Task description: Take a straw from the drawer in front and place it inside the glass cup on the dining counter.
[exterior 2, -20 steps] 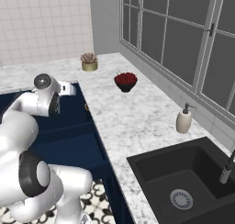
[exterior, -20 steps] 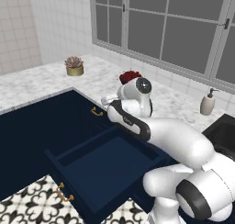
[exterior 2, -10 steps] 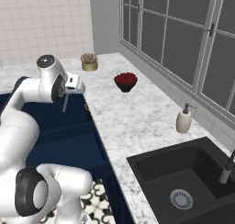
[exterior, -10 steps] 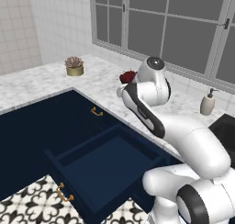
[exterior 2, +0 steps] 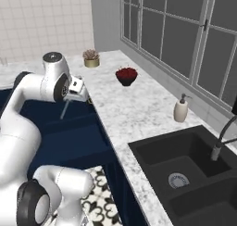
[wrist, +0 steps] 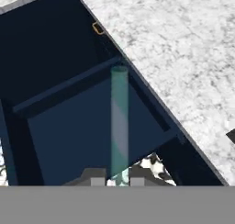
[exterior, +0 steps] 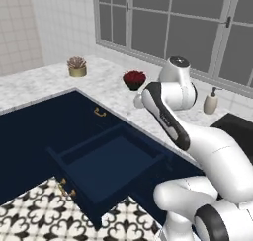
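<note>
Above the open drawer point(exterior: 106, 168): hand point(wrist: 118, 177) gripping one teal straw point(wrist: 119, 122), lifted clear; next, carrying it to the cup.

Teal straw point(wrist: 119, 122), navy drawer point(exterior: 106, 168), white-grey veined marble worktop point(exterior 2: 134, 111).

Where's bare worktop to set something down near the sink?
Free marble: the stretch between the red bowl and the soap bottle, and the corner around the plant pot. Crowded: the black sink side; the arm hangs over the open drawer.
</note>
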Controlling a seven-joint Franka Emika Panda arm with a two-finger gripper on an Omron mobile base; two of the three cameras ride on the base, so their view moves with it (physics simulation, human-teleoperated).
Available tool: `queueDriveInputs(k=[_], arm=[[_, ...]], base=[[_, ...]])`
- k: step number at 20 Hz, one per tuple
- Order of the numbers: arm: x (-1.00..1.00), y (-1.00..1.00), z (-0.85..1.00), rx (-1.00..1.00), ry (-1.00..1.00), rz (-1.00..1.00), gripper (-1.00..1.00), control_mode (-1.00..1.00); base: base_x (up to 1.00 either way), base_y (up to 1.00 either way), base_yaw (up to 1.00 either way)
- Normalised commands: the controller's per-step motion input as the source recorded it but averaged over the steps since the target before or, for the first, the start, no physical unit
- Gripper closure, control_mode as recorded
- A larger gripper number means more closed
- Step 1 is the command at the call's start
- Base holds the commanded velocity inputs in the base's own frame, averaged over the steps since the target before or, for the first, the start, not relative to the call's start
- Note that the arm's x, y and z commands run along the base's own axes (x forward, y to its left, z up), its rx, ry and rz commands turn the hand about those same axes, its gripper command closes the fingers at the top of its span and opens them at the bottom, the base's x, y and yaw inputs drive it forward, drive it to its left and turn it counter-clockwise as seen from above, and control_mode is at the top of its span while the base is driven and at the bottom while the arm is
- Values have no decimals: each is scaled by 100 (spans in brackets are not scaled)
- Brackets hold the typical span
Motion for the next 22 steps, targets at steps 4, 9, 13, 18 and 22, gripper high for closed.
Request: queueDriveInputs(k=[4, 9, 13, 18, 22], arm=[[0, 0, 0, 0, 0, 0, 100, 100], [0, 0, 0, 0, 0, 0, 100, 100], [0, 0, 0, 0, 0, 0, 100, 100], [0, 0, 0, 0, 0, 0, 100, 100], [0, 0, 0, 0, 0, 0, 100, 100]], base=[[-100, 64, 5], [-77, 99, 41], [-48, 100, 48], [-12, 100, 35], [2, 100, 21]])
